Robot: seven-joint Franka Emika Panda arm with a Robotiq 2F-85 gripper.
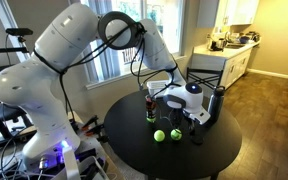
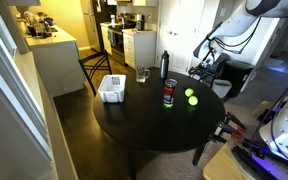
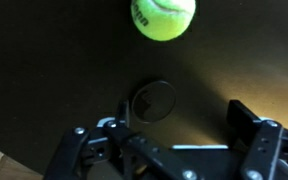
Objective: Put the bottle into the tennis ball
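The gripper [image 3: 164, 128] holds its jaws spread and empty; ahead of them the tennis ball [image 3: 164, 17] carries dark lettering, unreadable.

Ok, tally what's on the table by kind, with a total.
Tennis balls: 2
Bottle: 1
Flask: 1
Glass: 1
White bin: 1
Black lid: 1
Total: 7

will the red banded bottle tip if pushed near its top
Likely: the bottle stands upright and slim, so a high push may topple it. Once down, its round body would probably roll on the table.
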